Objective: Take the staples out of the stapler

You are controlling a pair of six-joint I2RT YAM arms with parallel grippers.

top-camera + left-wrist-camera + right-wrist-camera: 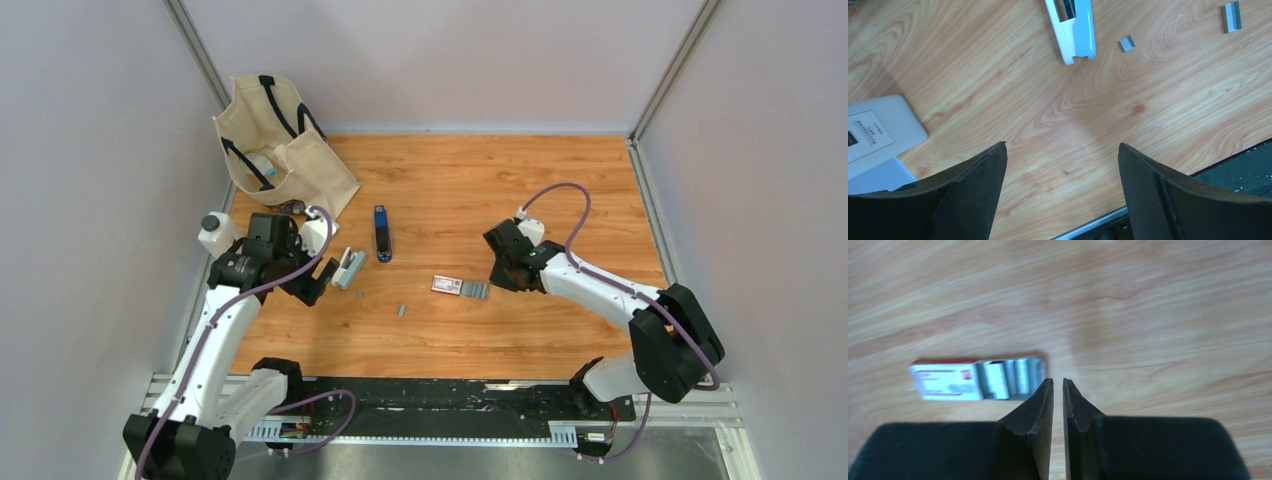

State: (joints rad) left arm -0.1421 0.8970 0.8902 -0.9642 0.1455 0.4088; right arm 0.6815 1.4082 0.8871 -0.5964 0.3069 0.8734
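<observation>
Only the top view is showing both arms, a tote bag [285, 150], a dark blue stapler [382, 233] and a white stapler [348, 268]. The right wrist view is showing a red-and-white box [945, 381], its print blurring beyond reading. The staples [1015, 376] are lying against the box's end, just ahead-left of the right gripper [1058, 382], whose fingers are standing almost together, gripping nothing. The left gripper [1062, 147] is hanging wide apart, with a loose staple strip [1231, 16] lying well ahead of it.
</observation>
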